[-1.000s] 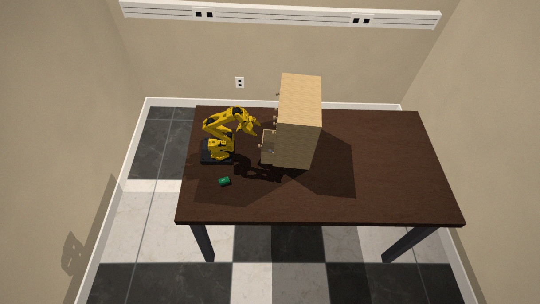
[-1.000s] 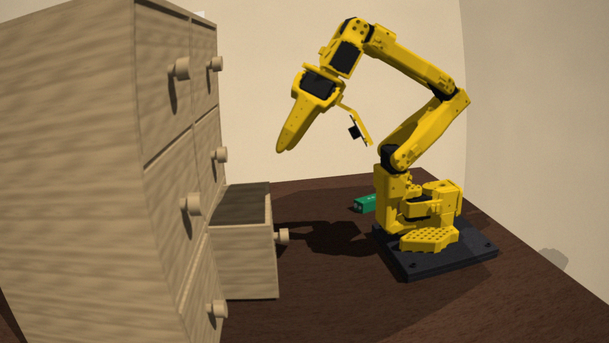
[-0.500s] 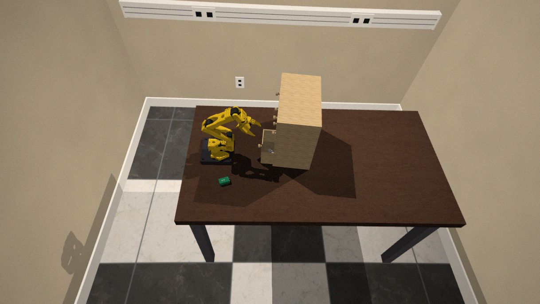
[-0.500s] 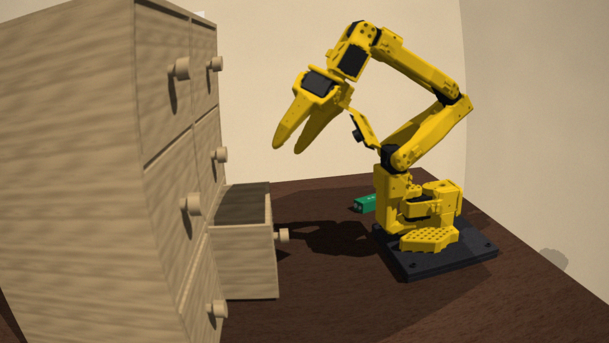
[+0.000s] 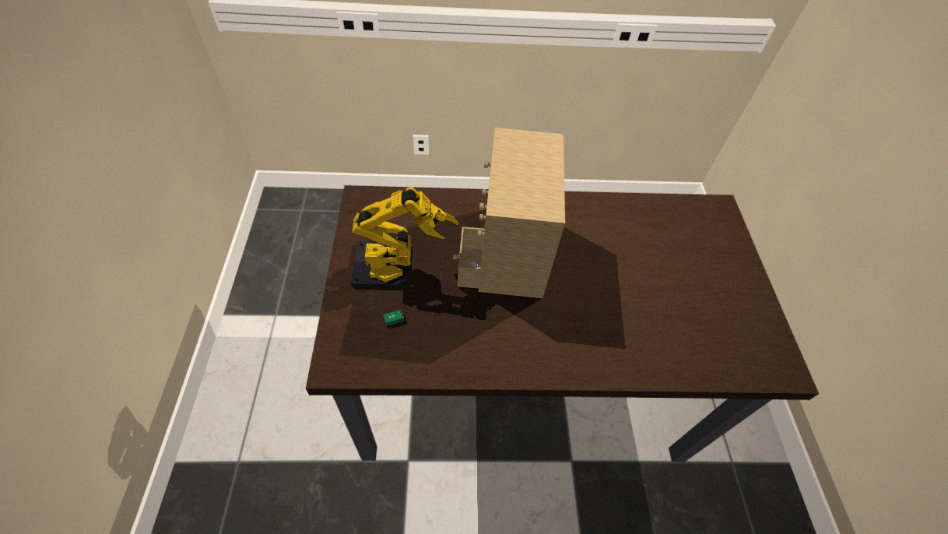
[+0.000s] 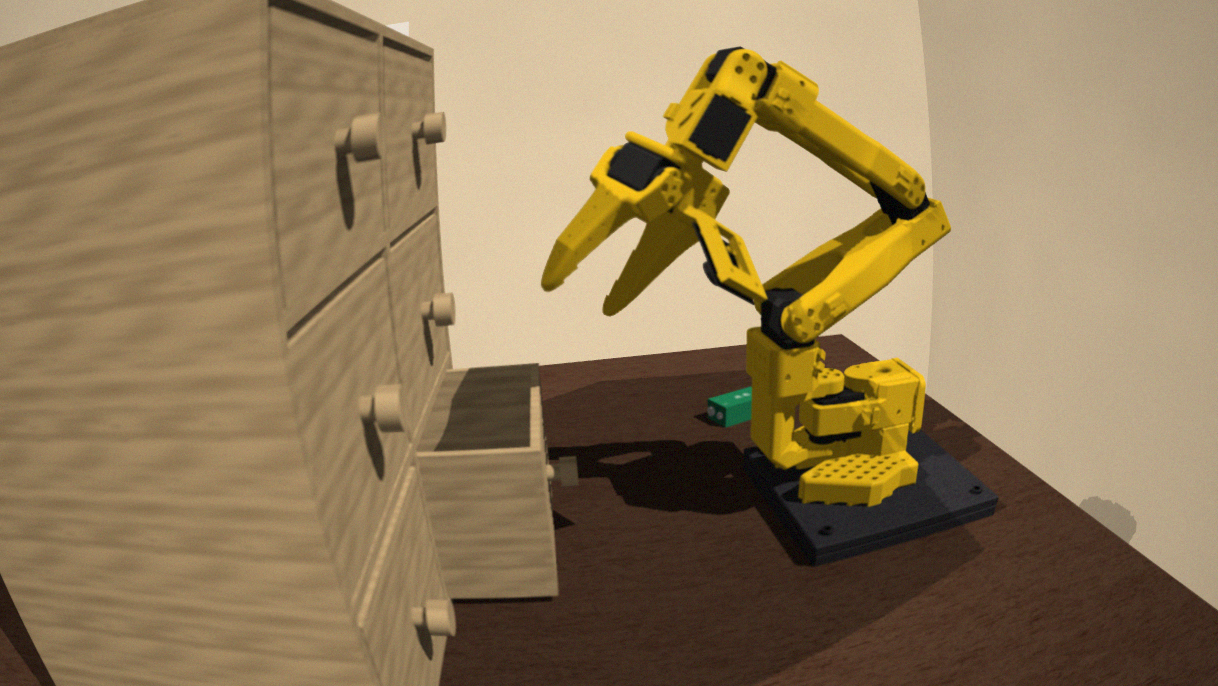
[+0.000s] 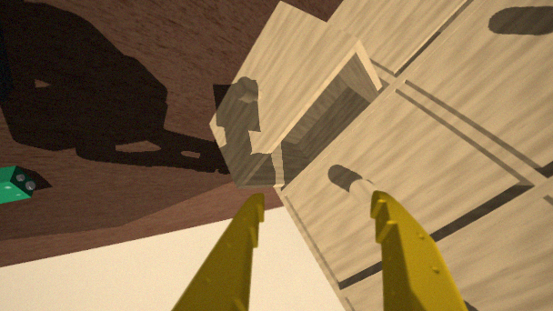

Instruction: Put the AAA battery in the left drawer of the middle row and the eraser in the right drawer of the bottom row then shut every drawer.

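The wooden chest (image 5: 521, 212) stands on the table with its drawers facing my arm. The right drawer of the bottom row (image 6: 485, 477) is pulled out; it also shows in the wrist view (image 7: 300, 114). A small pale thing (image 5: 474, 265) lies inside it; I cannot tell what it is. The other drawers are shut. My gripper (image 6: 583, 294) hangs in the air in front of the chest, above the open drawer. Its fingers stand apart with nothing between them. In the wrist view the gripper (image 7: 316, 197) points at the knob (image 7: 359, 186) of the drawer above the open one. No AAA battery or eraser shows plainly.
A small green block with two metal studs (image 5: 394, 318) lies on the table beside my base (image 6: 869, 502); it also shows in the wrist view (image 7: 15, 183). The open drawer's knob (image 6: 562, 470) juts toward my base.
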